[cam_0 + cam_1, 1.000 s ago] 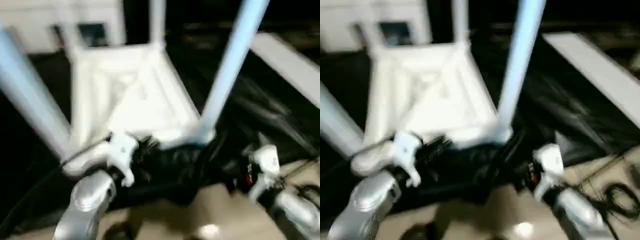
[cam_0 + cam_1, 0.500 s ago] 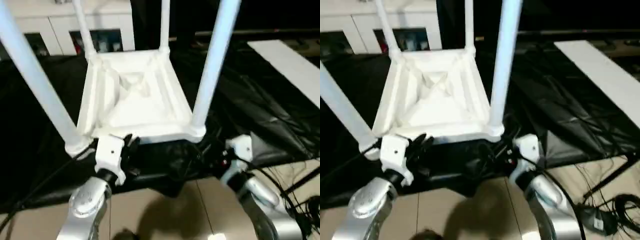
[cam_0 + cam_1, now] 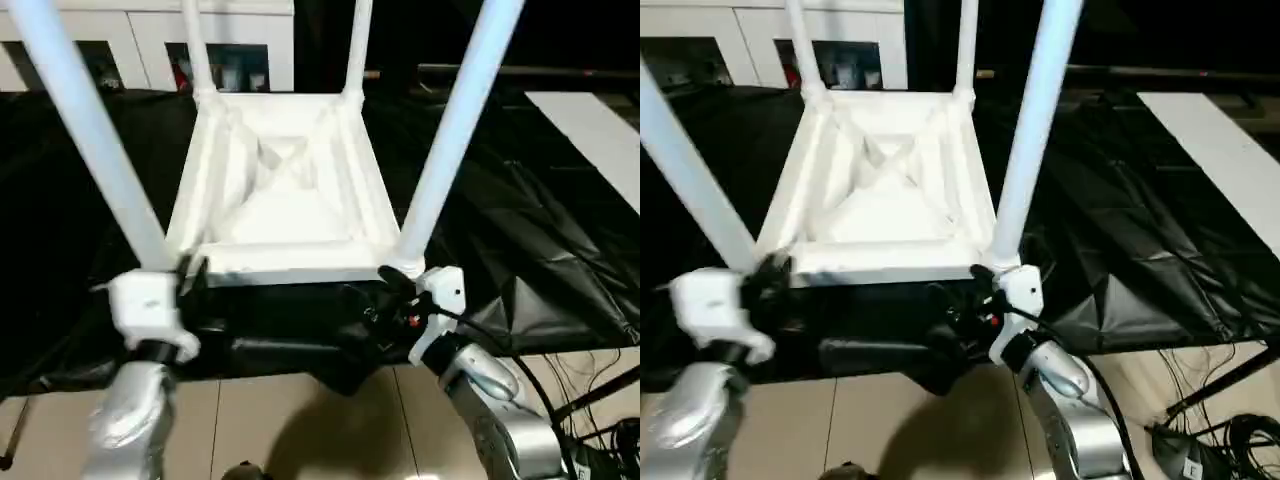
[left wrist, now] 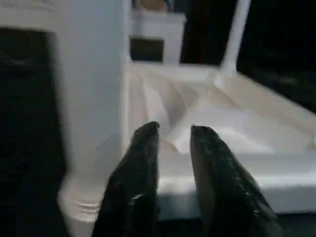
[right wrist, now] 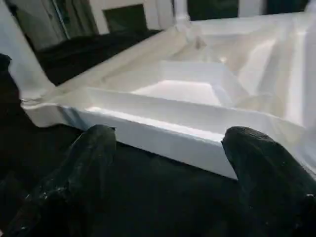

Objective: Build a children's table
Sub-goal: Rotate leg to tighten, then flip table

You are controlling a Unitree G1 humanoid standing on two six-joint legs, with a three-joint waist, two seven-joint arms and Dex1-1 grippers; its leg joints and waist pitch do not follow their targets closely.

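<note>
The children's table lies upside down on black cloth, its ribbed white underside [image 3: 290, 215] facing up. Legs stand in its corner sockets: near-left leg [image 3: 90, 130], near-right leg [image 3: 450, 140], and two far legs [image 3: 195, 45] [image 3: 357, 45]. My left gripper [image 3: 190, 272] is at the near-left corner, beside that leg's base. In the left wrist view the left gripper [image 4: 174, 129] points at the rim, its fingers a little apart with nothing between them. My right gripper [image 3: 390, 285] sits just below the near-right corner. In the right wrist view the right gripper [image 5: 170, 136] is wide open before the rim.
Black cloth [image 3: 540, 230] drapes over the platform and hangs in folds at the right. White cabinets [image 3: 150, 40] stand behind it. A long white board [image 3: 600, 130] lies at the far right. Cables [image 3: 1230, 420] trail on the tan floor [image 3: 300, 420] near my right arm.
The camera has shifted and steadied. My left gripper has moved left toward the near-left leg's base. My right gripper has moved in closer to the near-right corner.
</note>
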